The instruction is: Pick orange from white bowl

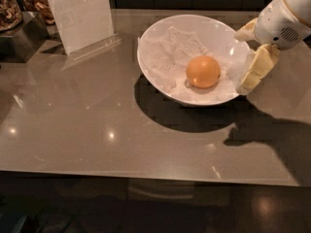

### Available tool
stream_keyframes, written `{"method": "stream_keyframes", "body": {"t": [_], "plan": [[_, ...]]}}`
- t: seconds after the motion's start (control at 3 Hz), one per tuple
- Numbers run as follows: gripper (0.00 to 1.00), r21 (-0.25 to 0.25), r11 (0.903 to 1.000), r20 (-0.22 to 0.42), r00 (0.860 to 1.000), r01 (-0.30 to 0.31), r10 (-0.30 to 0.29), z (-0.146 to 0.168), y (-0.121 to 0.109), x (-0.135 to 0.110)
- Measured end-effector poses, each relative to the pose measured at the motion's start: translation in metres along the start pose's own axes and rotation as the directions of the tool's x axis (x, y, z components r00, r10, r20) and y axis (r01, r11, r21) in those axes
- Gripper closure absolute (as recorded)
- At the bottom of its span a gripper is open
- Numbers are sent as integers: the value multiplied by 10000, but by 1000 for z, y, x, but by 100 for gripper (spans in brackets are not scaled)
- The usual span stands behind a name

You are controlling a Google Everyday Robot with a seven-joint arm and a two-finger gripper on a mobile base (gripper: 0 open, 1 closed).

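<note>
The orange (203, 72) lies on crumpled white paper inside the white bowl (150, 42), right of its middle. The bowl stands on the grey-brown table (97, 125), toward the back. My gripper (241, 62) comes in from the upper right on a white arm and hangs at the bowl's right rim, just right of the orange. It is open and empty. One cream finger (255, 71) points down and left over the rim. The other finger (245, 32) sits farther back.
A clear acrylic sign stand (80, 13) with a white sheet stands at the back left. A dark box and a jar of snacks (9, 11) sit at the far left. The table's front edge runs along the bottom, with dark floor below.
</note>
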State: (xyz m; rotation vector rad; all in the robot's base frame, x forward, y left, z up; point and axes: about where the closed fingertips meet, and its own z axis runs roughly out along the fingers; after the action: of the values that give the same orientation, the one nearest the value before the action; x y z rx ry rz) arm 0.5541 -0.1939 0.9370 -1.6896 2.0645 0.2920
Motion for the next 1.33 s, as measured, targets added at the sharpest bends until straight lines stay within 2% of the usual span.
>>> {"method": "stream_keyframes", "body": {"t": [0.33, 0.67, 1.0, 1.33], "plan": [[0, 68, 9999, 174, 9998, -90, 89, 3, -3, 0], [0, -456, 9989, 545, 9984, 145, -120, 27, -13, -14], [0, -1049, 9938, 723, 9970, 366, -291, 54, -23, -28], [19, -1037, 9939, 743, 9968, 368, -292, 56, -25, -29]]}}
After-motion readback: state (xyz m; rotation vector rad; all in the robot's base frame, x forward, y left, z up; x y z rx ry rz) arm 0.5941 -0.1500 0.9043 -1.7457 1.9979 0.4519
